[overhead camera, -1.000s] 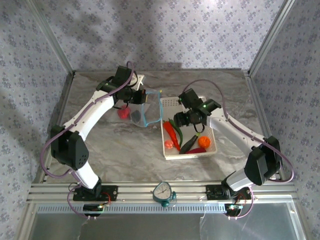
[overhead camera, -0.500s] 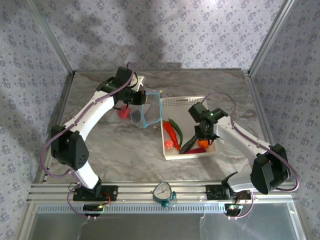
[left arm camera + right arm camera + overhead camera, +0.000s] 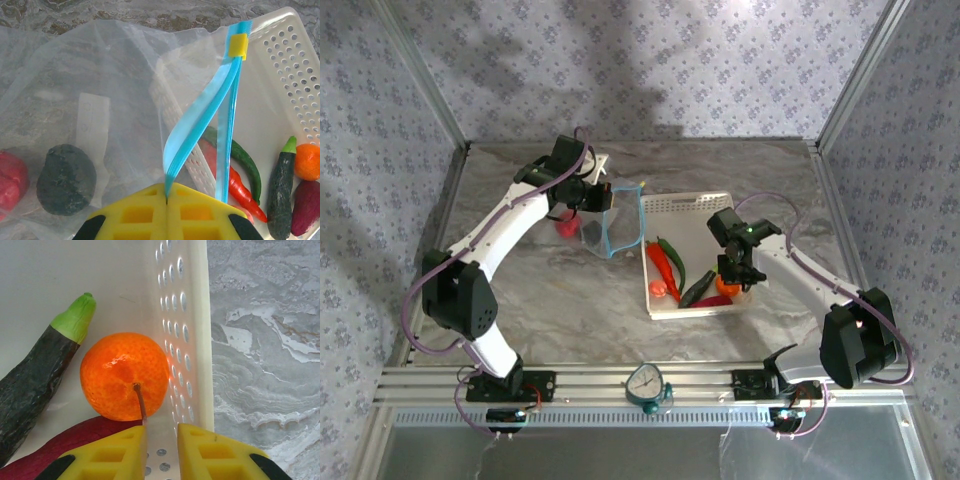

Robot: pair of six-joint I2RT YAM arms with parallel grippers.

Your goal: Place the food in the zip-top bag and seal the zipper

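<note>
My left gripper (image 3: 166, 192) is shut on the light-blue zipper (image 3: 200, 120) and holds the clear zip-top bag (image 3: 115, 75) up with its mouth parted; it appears from above as the left gripper (image 3: 603, 197). Inside the bag lie a dark round piece (image 3: 65, 172) and a red piece (image 3: 12, 175). My right gripper (image 3: 162, 432) is low in the white basket (image 3: 197, 315), narrowly open. The orange (image 3: 122, 375) sits just ahead, its thin stem ending at the left finger's inner edge. Beside it lie a dark green cucumber (image 3: 35, 375) and a purple-red piece (image 3: 75, 437).
The basket (image 3: 685, 205) stands right of the bag (image 3: 610, 225) and also holds a red chili (image 3: 664, 262), a green chili (image 3: 675, 255) and a small red piece (image 3: 659, 290). A yellow slider (image 3: 238, 45) sits at the zipper's far end. Walls enclose the marble table.
My right gripper has moved from the basket's far side to its near right corner, come down by the orange, and narrowed its jaws. The left arm and bag stayed put.
</note>
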